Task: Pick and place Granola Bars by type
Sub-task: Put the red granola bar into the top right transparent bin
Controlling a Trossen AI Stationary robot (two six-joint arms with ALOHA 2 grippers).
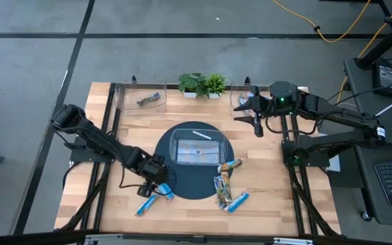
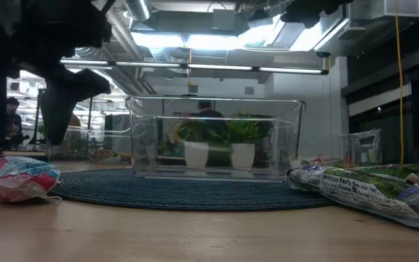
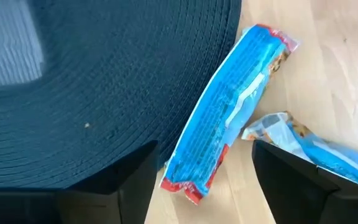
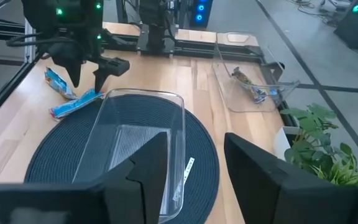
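Two bright blue foil-wrapped granola bars [image 1: 155, 197] lie flat on the wooden table at the near left edge of the round dark mat, their ends almost meeting; one [image 3: 229, 112] rests just beside the mat's rim, and the other blue bar [image 3: 319, 149] angles away from it. To the right, a cluster of multicoloured orange-brown wrapped bars [image 1: 224, 182] lies overlapping at the mat's near right edge, with another blue bar [image 1: 237, 201] beside them. One dark multicoloured bar [image 1: 148, 101], I think, sits inside the far left clear bin.
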